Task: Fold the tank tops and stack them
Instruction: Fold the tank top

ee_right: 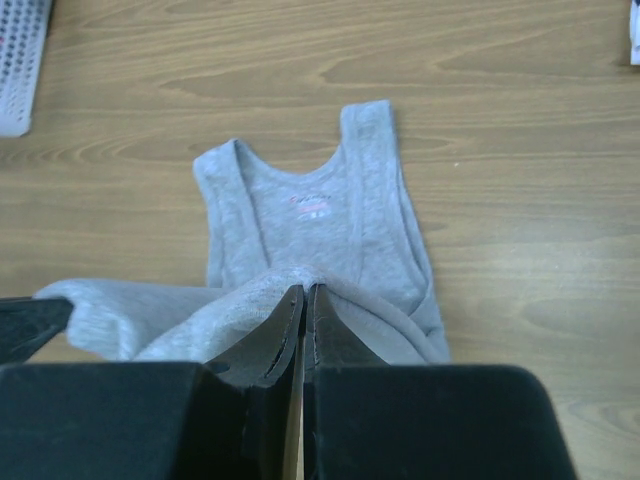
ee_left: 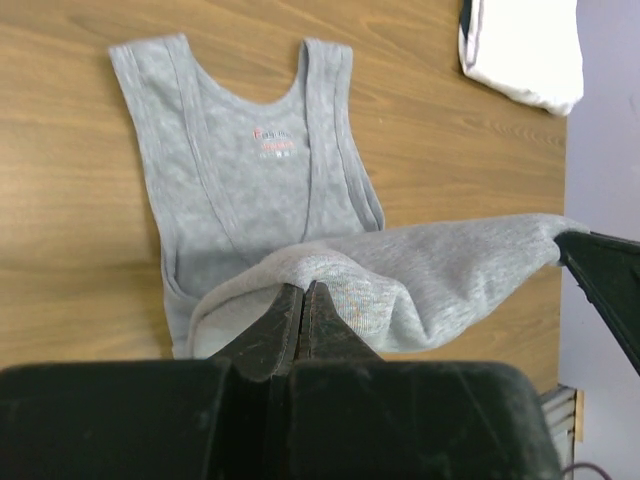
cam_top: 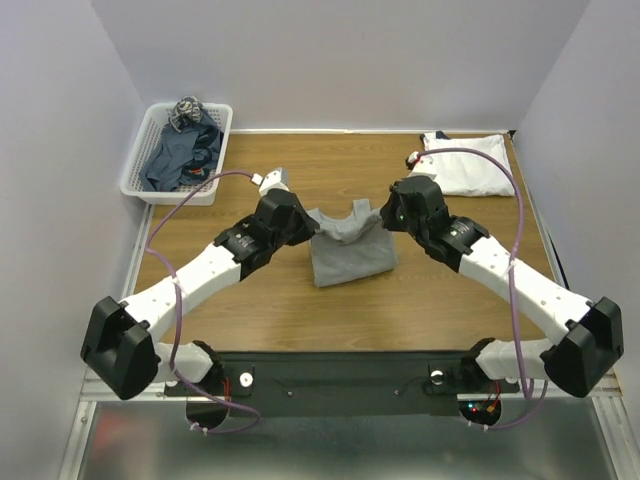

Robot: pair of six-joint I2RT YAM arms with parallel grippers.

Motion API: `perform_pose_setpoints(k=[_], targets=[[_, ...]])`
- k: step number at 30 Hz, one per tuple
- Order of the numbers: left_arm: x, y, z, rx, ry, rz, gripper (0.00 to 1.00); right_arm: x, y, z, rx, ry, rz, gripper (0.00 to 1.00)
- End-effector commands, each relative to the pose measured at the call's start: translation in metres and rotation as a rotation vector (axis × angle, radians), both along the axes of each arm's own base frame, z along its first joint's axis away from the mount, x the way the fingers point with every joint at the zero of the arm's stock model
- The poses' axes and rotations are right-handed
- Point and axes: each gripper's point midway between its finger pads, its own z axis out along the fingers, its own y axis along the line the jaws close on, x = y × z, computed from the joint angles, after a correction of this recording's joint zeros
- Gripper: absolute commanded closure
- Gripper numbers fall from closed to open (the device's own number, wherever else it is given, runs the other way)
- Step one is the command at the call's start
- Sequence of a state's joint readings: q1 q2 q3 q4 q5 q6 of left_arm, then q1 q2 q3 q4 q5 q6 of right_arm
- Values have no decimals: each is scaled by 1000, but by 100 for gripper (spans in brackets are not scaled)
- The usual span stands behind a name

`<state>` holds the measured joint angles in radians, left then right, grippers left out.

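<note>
A light heather-grey tank top [cam_top: 348,250] lies in the middle of the table, straps toward the far side. My left gripper [cam_top: 308,226] is shut on one corner of its bottom hem [ee_left: 303,288]. My right gripper [cam_top: 386,215] is shut on the other corner [ee_right: 305,290]. The hem is lifted and held between them above the top's lower half, with the chest print [ee_left: 273,141] still showing. A folded white tank top [cam_top: 468,165] lies at the back right. Dark blue-grey tank tops [cam_top: 180,155] are heaped in the basket.
The white lattice basket [cam_top: 134,177] stands at the back left corner, its edge showing in the right wrist view [ee_right: 20,60]. Grey walls close the table on three sides. Bare wood [cam_top: 300,310] lies between the grey top and the arm bases.
</note>
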<state>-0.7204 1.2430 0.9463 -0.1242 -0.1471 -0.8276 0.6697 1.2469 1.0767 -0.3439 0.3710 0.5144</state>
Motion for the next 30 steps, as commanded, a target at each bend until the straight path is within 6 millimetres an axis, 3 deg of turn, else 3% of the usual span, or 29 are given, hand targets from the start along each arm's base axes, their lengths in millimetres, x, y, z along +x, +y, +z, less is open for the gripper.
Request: perform_pose_setpoints(k=[1, 9, 11, 12, 13, 14, 15, 16, 17, 18, 19, 20, 21, 22, 24, 25, 26, 29, 30], targets=[[36, -10, 42, -54, -128, -47, 100, 35, 3, 37, 95, -103, 8, 100], [104, -5, 33, -66, -129, -22, 100, 100, 5, 11, 99, -68, 12, 100], [132, -2, 18, -58, -115, -7, 100, 123, 1, -11, 98, -30, 2, 99], [142, -2, 13, -54, -111, -7, 100, 133, 3, -6, 113, -43, 5, 100], [155, -4, -15, -26, -68, -8, 100, 144, -1, -10, 117, -37, -2, 100], [175, -5, -3, -54, -109, -22, 100, 156, -1, -35, 104, 5, -10, 100], [189, -5, -5, -55, -124, -28, 100, 168, 0, -33, 118, -3, -16, 100], [220, -5, -25, -66, -139, -12, 97, 191, -8, -44, 136, 4, -36, 95], [229, 1, -12, -76, -166, 3, 97, 191, -8, -44, 137, 4, -36, 95], [238, -3, -13, -109, -174, -31, 89, 203, -8, -76, 121, 54, -45, 82], [251, -6, -38, -118, -140, -42, 72, 219, -11, -66, 133, 28, -49, 70], [265, -4, -28, -123, -138, -37, 62, 224, -10, -70, 132, 36, -44, 59], [268, -3, -37, -112, -115, -40, 45, 230, -14, -78, 127, 52, -49, 42], [270, -3, -39, -109, -115, -41, 36, 231, -18, -74, 122, 45, -59, 34], [269, 5, -36, -86, -127, -13, 32, 229, -23, -61, 110, 18, -76, 16], [268, 8, -18, -86, -171, -7, 29, 229, -25, -57, 102, 8, -85, 13], [266, 17, -21, -71, -167, 15, 29, 229, -29, -54, 96, 7, -96, 12], [256, 30, -2, -61, -185, 57, 30, 220, -33, -49, 86, 25, -111, 13], [252, 37, -9, -40, -170, 94, 31, 215, -34, -53, 84, 43, -113, 15]])
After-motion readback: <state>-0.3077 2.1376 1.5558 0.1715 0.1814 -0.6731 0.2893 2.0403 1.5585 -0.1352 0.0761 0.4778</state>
